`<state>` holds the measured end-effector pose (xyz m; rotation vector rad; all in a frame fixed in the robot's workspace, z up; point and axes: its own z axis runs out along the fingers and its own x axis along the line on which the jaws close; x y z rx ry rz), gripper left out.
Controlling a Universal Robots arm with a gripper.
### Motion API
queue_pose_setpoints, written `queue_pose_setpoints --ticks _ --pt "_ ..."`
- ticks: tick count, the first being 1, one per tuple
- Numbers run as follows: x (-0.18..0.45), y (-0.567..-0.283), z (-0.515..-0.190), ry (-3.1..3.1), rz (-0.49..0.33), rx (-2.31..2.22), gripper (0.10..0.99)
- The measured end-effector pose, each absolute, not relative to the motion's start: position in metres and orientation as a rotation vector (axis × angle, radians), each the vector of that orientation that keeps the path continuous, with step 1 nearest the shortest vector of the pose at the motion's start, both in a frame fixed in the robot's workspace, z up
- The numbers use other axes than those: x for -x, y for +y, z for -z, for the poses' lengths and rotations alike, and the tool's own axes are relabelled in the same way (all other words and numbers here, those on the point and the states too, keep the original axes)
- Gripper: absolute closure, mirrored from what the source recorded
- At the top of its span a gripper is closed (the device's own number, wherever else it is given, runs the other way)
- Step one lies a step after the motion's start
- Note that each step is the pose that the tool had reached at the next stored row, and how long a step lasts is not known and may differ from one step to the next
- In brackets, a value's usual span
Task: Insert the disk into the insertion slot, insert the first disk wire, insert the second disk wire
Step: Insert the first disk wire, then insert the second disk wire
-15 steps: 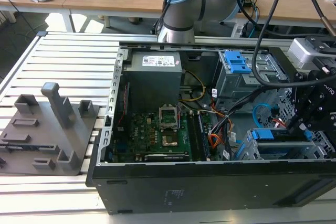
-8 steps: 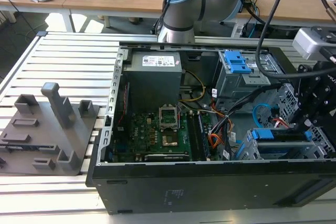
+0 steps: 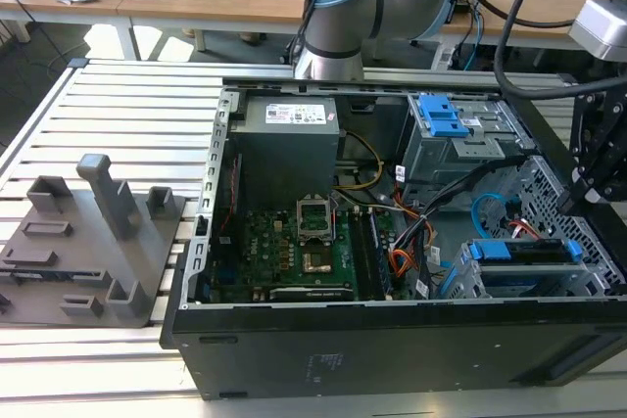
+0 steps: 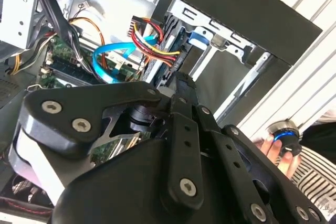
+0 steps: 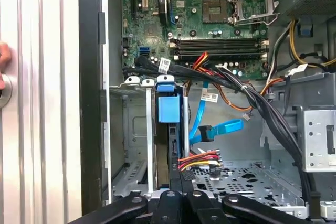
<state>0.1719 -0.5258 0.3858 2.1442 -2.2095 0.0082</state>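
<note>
Currently: disk (image 3: 519,250) seated in its slot (image 3: 534,286), near corner of the case, on the exterior view's right. Claw (image 5: 181,181) pressed together at the disk's end. Blue wire (image 5: 220,128) loose; red-yellow wires (image 5: 199,157), connection unclear.

Disk (image 5: 169,111) sits edge-on in the first wrist view. Its near end is hidden behind the tool (image 5: 181,182), and the tool body runs off frame. In the second wrist view the tool linkage covers much of the case. The hand (image 4: 271,148) behind it is partly hidden, and the striped sleeve (image 4: 315,172) is cut by the edge. Exterior view: disk mostly buried in the insertion slot (image 3: 529,286), arm (image 3: 338,7) cropped at the top edge.
</note>
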Motion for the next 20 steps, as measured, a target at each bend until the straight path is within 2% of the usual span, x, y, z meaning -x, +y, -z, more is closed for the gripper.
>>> queue_pose_setpoints --ticks 20 --pt "-0.156 -0.526 -0.386 -2.21 -0.01 -2.145 0.98"
